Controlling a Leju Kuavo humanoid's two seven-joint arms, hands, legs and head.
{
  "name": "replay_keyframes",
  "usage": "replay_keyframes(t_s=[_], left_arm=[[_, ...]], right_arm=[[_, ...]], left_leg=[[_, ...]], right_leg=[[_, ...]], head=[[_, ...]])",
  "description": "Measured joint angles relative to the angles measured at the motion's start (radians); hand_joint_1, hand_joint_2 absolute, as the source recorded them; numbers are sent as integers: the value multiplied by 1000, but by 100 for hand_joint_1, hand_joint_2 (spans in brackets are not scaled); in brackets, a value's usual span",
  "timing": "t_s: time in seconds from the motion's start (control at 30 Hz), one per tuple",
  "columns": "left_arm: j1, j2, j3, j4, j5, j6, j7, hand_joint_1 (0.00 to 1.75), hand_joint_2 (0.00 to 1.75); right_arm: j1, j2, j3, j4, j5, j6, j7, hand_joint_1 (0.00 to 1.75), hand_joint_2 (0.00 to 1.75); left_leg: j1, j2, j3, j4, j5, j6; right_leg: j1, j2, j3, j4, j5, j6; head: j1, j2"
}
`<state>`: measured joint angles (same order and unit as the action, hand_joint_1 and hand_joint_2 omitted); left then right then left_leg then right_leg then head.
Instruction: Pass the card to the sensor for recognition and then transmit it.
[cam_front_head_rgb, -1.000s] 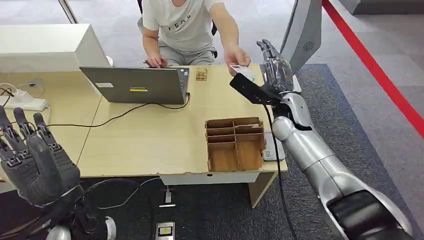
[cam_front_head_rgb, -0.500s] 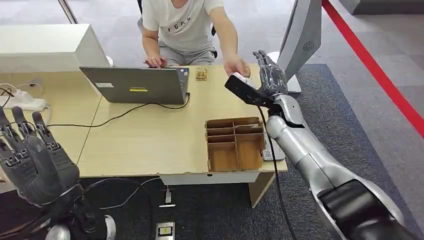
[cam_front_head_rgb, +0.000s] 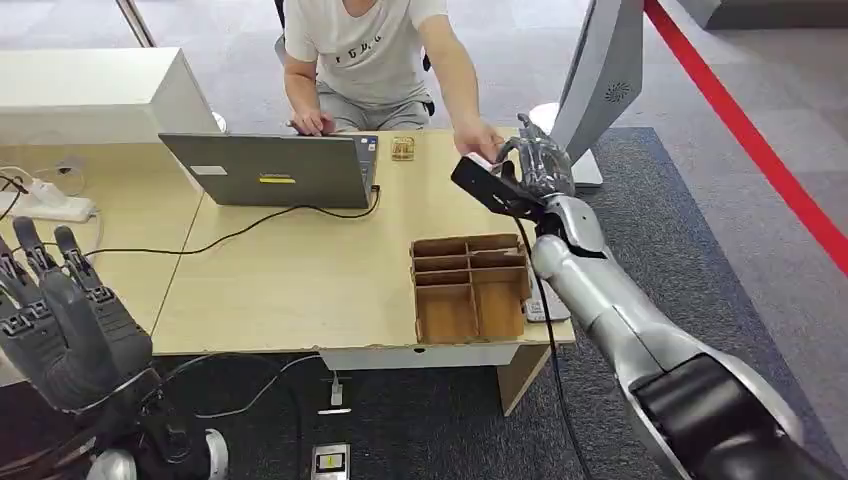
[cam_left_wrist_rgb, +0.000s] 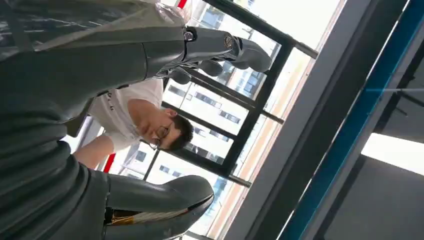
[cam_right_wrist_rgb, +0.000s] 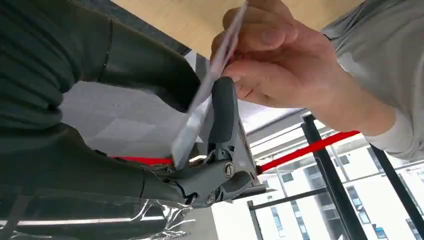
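A person's hand (cam_right_wrist_rgb: 280, 60) holds out a white card (cam_right_wrist_rgb: 200, 115) at the table's far right corner. My right hand (cam_front_head_rgb: 540, 160) is at that card. In the right wrist view the card lies between my thumb and a finger (cam_right_wrist_rgb: 222, 110) that presses on it, while the person's fingers still grip its other end. In the head view the card (cam_front_head_rgb: 478, 160) is a small white patch under the person's hand (cam_front_head_rgb: 478, 137). A grey upright panel with a round mark (cam_front_head_rgb: 605, 70) stands just behind my right hand. My left hand (cam_front_head_rgb: 65, 320) is raised at the lower left, fingers apart and holding nothing.
On the wooden table (cam_front_head_rgb: 300, 280) are an open laptop (cam_front_head_rgb: 270, 170) with its cable, a divided wooden box (cam_front_head_rgb: 470, 288) near the front right edge, and a small flat device (cam_front_head_rgb: 545, 300) beside it. A white box (cam_front_head_rgb: 90, 95) and a power strip (cam_front_head_rgb: 50, 205) lie at the left.
My right hand's fingers have curled from straight onto the card, and the hand has dropped slightly toward the person's hand. The left hand has barely moved.
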<state>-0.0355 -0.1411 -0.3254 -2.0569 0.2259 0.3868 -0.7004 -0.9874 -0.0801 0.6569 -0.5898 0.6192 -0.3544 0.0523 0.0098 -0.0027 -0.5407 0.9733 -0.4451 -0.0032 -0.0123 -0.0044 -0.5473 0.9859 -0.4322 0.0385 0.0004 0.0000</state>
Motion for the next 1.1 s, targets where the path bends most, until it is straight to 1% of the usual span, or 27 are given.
replay_keyframes(t_s=[0.33, 0.6, 0.73, 0.87, 1.1], left_arm=[[1, 0, 7, -1, -8, 26, 0, 0, 175], [6, 0, 12, -2, -7, 47, 0, 0, 175], [7, 2, 13, -4, -6, 67, 0, 0, 175], [9, 4, 14, -6, -8, 76, 0, 0, 175], [17, 7, 16, -16, -16, 87, 0, 0, 175]], right_arm=[[-7, 16, 12, 29, -5, -7, -17, 175, 175], [-19, 11, 17, 38, -7, -63, -17, 175, 175], [-21, -13, 18, 34, -7, -95, -10, 175, 175], [-21, -37, 18, 21, -7, -105, -5, 175, 175], [-10, -102, 17, -36, 7, -103, 50, 175, 175]], left_leg=[[0, 0, 0, 0, 0, 0], [0, 0, 0, 0, 0, 0], [0, 0, 0, 0, 0, 0], [0, 0, 0, 0, 0, 0], [0, 0, 1, 1, 0, 0]], right_leg=[[0, 0, 0, 0, 0, 0], [0, 0, 0, 0, 0, 0], [0, 0, 0, 0, 0, 0], [0, 0, 0, 0, 0, 0], [0, 0, 0, -1, 0, 0]], head=[[0, 0], [0, 0], [0, 0], [0, 0], [0, 0]])
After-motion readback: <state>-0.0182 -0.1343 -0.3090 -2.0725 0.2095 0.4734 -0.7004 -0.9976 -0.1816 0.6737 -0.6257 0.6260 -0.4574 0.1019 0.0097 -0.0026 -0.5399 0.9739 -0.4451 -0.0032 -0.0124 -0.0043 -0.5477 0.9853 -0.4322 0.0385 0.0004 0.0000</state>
